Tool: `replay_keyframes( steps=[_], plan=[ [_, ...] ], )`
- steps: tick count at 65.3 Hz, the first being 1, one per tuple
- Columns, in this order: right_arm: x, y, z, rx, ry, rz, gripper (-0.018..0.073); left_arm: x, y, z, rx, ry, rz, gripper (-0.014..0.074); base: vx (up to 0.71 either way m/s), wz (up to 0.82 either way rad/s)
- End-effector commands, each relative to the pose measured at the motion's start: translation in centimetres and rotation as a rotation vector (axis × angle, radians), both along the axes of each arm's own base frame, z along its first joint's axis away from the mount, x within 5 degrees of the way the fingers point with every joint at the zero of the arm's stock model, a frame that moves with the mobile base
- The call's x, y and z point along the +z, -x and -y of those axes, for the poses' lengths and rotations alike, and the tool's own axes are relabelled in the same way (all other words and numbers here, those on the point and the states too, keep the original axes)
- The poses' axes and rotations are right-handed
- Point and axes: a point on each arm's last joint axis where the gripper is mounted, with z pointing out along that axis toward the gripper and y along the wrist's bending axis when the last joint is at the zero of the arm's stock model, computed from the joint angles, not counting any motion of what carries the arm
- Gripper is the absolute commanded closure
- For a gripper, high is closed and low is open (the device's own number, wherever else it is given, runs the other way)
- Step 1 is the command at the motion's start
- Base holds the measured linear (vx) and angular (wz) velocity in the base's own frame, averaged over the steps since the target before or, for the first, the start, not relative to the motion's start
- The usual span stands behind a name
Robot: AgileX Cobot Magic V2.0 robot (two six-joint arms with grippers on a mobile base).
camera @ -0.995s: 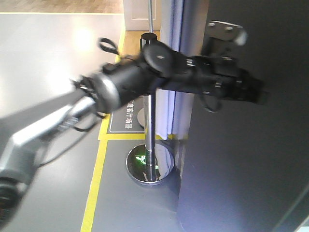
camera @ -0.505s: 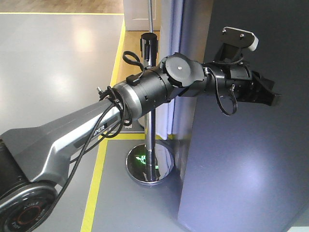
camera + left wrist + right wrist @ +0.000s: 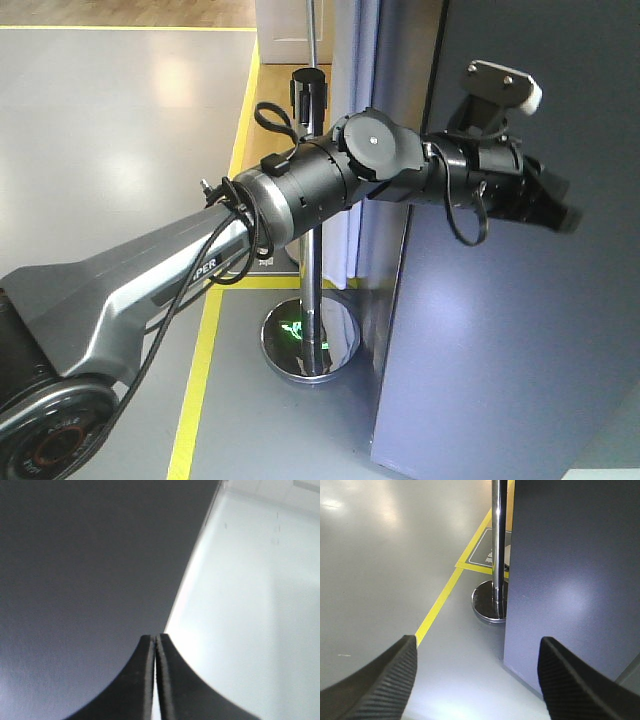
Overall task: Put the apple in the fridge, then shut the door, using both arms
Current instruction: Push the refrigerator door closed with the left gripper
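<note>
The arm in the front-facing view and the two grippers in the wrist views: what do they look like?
The arm has a grey lower link bearing white lettering, then glossy black cylindrical sections with a round joint cap. Loose black cables loop beside it, and a black camera sits above the wrist. The left gripper has smooth, curved black fingers; the right gripper has black fingers with ribbed faces.

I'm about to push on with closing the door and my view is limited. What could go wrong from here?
1. The left gripper, fingers shut, is aimed near the edge of the door; it could slide off the flat panel.
2. The steel post stands beside the fridge, close behind the arm's loose cables, which might snag.
3. The apple is not in view, so its placement cannot be confirmed.
</note>
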Motion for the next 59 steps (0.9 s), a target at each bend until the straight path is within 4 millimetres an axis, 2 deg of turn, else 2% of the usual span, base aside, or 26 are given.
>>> replay_keyframes(
  steps=[1, 10, 22, 31, 39, 44, 53, 59],
  plan=[
    [1.1, -0.4, -0.1, -0.009, -0.016, 0.064, 0.0074, 6.1, 1.9, -1.8, -0.015, 0.03, 0.064, 0.0602, 0.0, 0.0],
    [1.1, -0.4, -0.1, -0.009, -0.016, 0.064, 0.0074, 7.3, 2.7, -3.5, 0.029, -0.113, 0.036, 0.0602, 0.0, 0.0],
    [1.1, -0.4, -0.1, -0.009, -0.016, 0.064, 0.0074, 10.1, 3.5, -6.8, 0.171, -0.275, 0.071, 0.0602, 0.0, 0.0],
    [1.1, -0.4, -0.1, -0.009, -0.016, 0.064, 0.0074, 11.6, 4.5, -8.8, 0.231, -0.313, 0.092, 0.0602, 0.0, 0.0],
    [1.1, -0.4, -0.1, -0.009, -0.016, 0.064, 0.0074, 11.4, 5.4, -10.2, 0.251, -0.303, 0.093, 0.0602, 0.0, 0.0],
    [1.1, -0.4, -0.1, -0.009, -0.016, 0.064, 0.0074, 11.4, 5.8, -11.8, 0.284, -0.276, 0.106, 0.0602, 0.0, 0.0],
    [1.1, -0.4, -0.1, -0.009, -0.016, 0.064, 0.0074, 11.0, 6.8, -15.7, 0.354, -0.256, 0.103, 0.0602, 0.0, 0.0],
    [1.1, -0.4, -0.1, -0.009, -0.016, 0.064, 0.0074, 10.7, 8.1, -18.9, 0.399, -0.266, 0.094, 0.0602, 0.0, 0.0]
  ],
)
